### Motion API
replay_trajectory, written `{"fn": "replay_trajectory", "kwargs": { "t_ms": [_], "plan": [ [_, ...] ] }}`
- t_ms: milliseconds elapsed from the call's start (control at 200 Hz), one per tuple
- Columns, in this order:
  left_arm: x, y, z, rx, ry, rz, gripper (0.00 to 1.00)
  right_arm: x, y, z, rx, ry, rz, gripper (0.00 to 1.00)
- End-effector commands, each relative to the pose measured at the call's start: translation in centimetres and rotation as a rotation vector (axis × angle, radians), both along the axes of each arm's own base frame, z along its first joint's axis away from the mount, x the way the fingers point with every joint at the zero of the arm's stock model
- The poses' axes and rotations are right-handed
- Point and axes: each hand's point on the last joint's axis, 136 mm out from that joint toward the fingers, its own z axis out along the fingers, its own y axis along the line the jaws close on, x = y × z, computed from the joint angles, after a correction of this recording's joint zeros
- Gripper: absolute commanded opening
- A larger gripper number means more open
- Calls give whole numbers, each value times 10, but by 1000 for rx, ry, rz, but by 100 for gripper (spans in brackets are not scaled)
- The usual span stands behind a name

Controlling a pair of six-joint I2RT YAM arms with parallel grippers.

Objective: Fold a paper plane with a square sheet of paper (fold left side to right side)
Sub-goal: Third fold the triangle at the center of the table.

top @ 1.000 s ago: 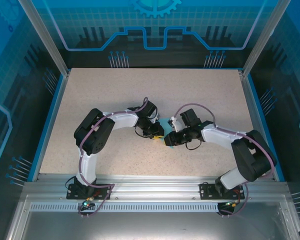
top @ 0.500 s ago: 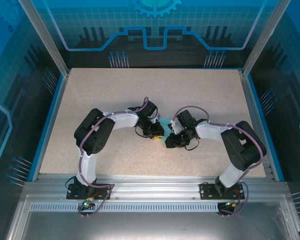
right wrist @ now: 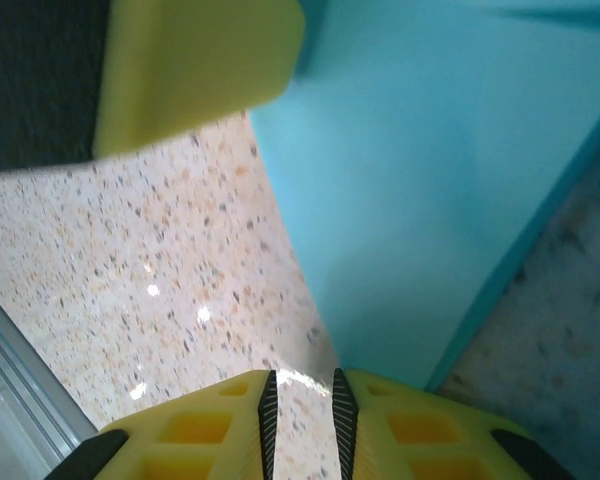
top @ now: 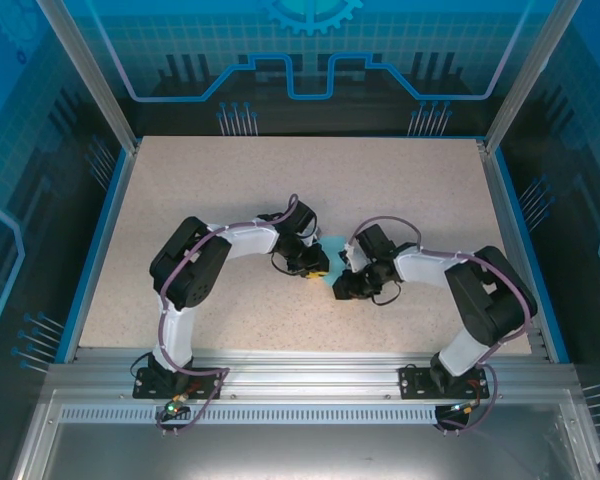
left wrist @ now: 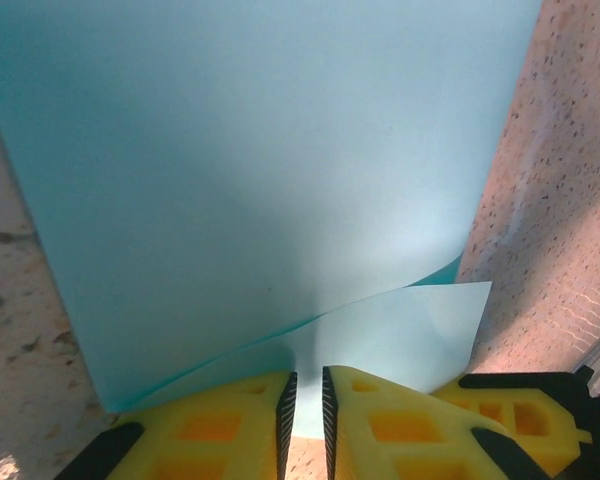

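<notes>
The square sheet of paper (top: 331, 246) is light blue and lies mid-table between my two grippers. In the left wrist view the sheet of paper (left wrist: 260, 170) curls upward, with a lower flap spreading to the right. My left gripper (left wrist: 305, 405) is shut on its near edge, which runs into the thin slit between the jaws. My right gripper (right wrist: 300, 420) rests at the paper's (right wrist: 420, 190) near corner, jaws almost together, with bare table in the slit. The corner ends at the right fingertip. From above, the left gripper (top: 318, 268) and right gripper (top: 341, 286) nearly touch.
The speckled beige table (top: 220, 190) has a blue rim and a metal rail along the near edge. One yellow finger of the left gripper (right wrist: 195, 70) hangs close above the right gripper. Free tabletop lies on all sides of the arms.
The right arm has drawn its elbow inward and its gripper has slid slightly down and toward the left gripper. The left arm has held still.
</notes>
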Motion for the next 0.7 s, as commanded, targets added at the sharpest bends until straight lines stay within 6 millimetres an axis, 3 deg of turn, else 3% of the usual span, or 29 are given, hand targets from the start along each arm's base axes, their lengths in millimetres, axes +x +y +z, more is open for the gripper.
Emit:
{"fn": "replay_trajectory", "kwargs": {
  "t_ms": [0, 175, 350, 440, 550, 695],
  "plan": [
    [-12, 26, -47, 177, 52, 19, 20, -48, -23, -15, -86, 164, -9, 24],
    [-11, 26, -47, 172, 53, 20, 20, -55, -32, -6, -86, 167, -14, 22],
    [-11, 24, -43, 161, 48, 18, 20, -23, -21, 48, 34, -1, -26, 23],
    [-9, 22, -41, 156, 40, 18, 20, -4, -14, 62, 74, -54, -53, 22],
    [-9, 21, -39, 152, 39, 20, 20, 13, 0, 55, 90, -32, -86, 14],
    [-8, 21, -36, 148, 34, 20, 20, 23, 4, 29, 8, 1, -112, 7]
  ]
}}
